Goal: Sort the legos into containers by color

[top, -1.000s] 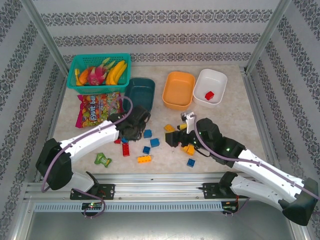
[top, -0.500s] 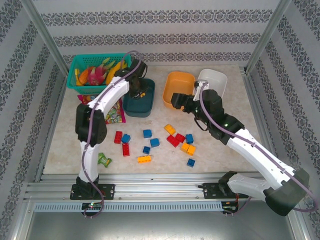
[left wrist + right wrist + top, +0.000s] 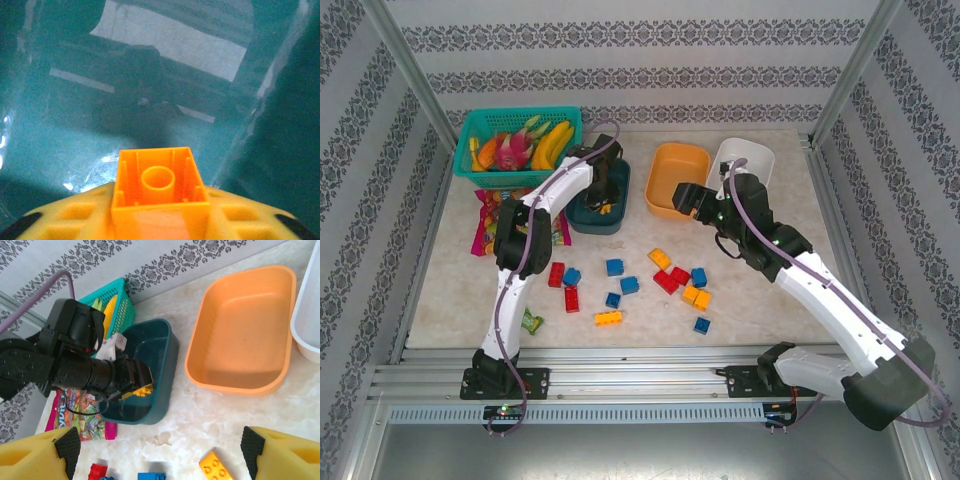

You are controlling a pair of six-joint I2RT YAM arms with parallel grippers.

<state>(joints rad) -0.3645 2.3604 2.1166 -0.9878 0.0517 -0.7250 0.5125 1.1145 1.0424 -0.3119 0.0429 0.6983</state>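
The left tool (image 3: 603, 195) reaches down into the dark teal container (image 3: 167, 375). A yellow-orange lego (image 3: 159, 192) sits between its fingers, with the hollow underside turned toward the wrist. Whether the fingers pinch it or stand loose, I cannot tell. The right tool (image 3: 160, 442) hangs over the counter (image 3: 460, 290) with its fingers spread wide and nothing between them. Ahead of it lies the orange container (image 3: 240, 320), and to its right the white container (image 3: 305, 315). Under and behind it, loose legos (image 3: 665, 280) in red, blue and yellow lie on the counter.
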